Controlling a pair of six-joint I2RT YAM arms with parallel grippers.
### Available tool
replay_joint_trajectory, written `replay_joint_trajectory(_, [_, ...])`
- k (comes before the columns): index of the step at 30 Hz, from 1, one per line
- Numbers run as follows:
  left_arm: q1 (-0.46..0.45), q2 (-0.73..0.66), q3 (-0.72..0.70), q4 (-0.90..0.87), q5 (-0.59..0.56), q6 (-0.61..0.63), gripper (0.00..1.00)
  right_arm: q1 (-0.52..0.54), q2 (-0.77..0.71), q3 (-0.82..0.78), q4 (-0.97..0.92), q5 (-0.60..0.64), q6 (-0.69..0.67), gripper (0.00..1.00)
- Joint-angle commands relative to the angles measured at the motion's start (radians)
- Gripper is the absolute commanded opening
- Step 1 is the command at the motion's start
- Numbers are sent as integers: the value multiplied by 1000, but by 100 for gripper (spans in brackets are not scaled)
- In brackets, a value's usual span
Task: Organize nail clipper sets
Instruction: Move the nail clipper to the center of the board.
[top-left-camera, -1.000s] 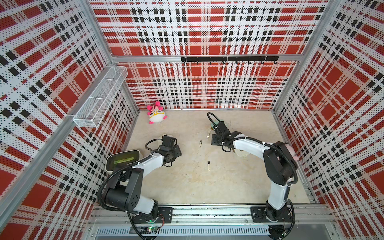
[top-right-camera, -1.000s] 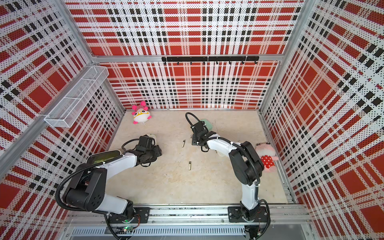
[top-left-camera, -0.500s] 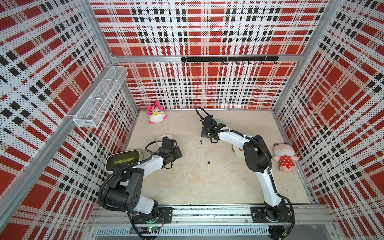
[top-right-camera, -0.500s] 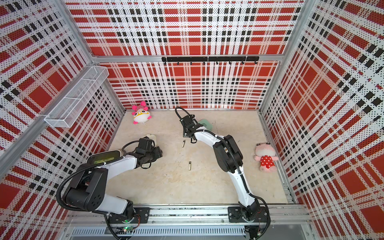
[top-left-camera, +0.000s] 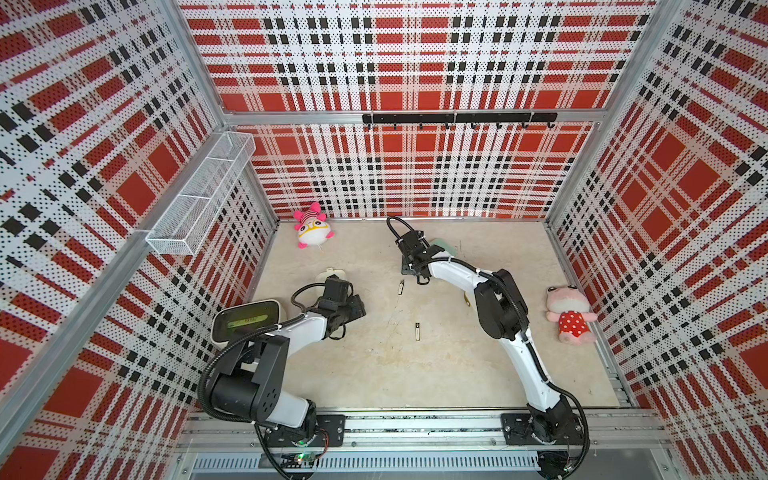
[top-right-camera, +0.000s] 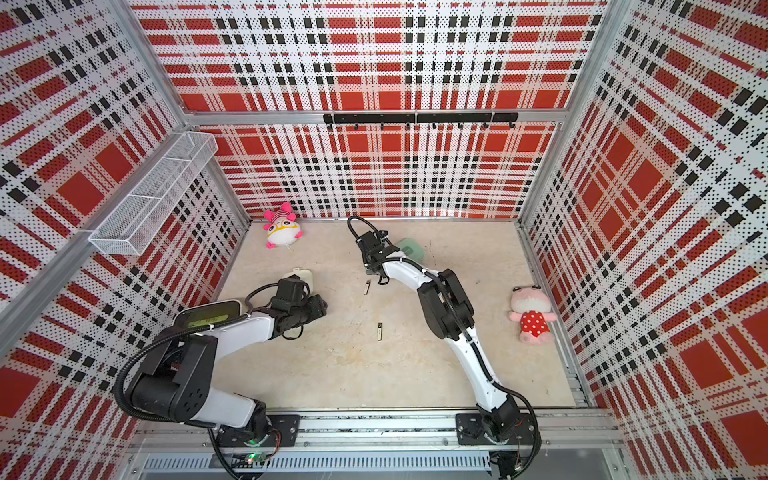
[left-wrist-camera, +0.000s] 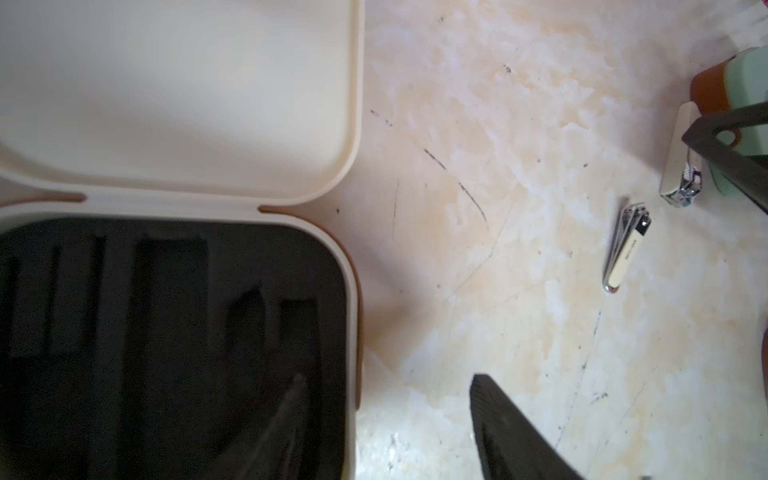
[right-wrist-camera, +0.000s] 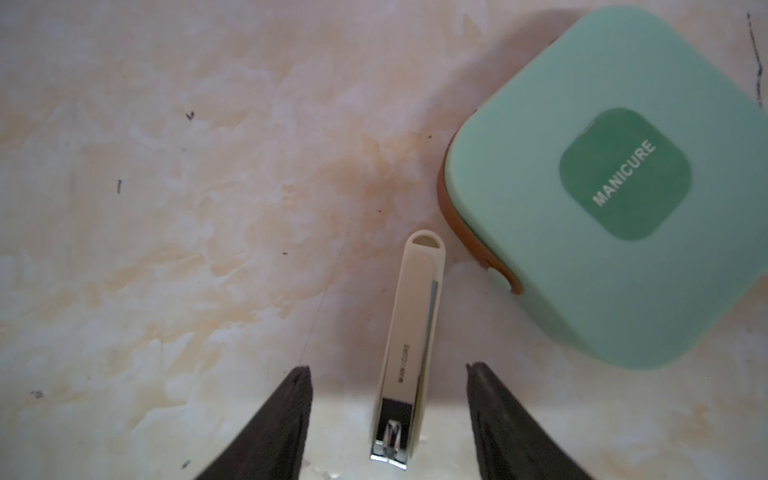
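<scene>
Well apart from the shut mint green case (right-wrist-camera: 623, 187), the open cream case (left-wrist-camera: 178, 104) shows an empty black tray (left-wrist-camera: 166, 332) under the left gripper (left-wrist-camera: 386, 378), jaws spread; the right gripper (right-wrist-camera: 390, 368), jaws spread, flanks a nail clipper (right-wrist-camera: 415, 316) just beside the mint one.

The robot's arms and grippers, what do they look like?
The left arm and right arm have white shells, black joint housings and black cables looped alongside, on black bases. The left gripper and right gripper carry dark, tapered fingers with finely ribbed surfaces.
</scene>
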Motion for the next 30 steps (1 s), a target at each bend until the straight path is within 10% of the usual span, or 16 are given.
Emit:
replay_joint_trajectory(1, [5, -6, -13, 17, 14, -6, 67, -13, 18, -1, -20, -7, 19, 61])
replay_joint_trajectory(18, [-51, 31, -15, 25, 9, -32, 66, -16, -49, -177, 64, -47, -3, 26])
replay_joint_trajectory(30, [-182, -28, -74, 39, 17, -129, 66, 16, -314, -627, 217, -89, 8, 19])
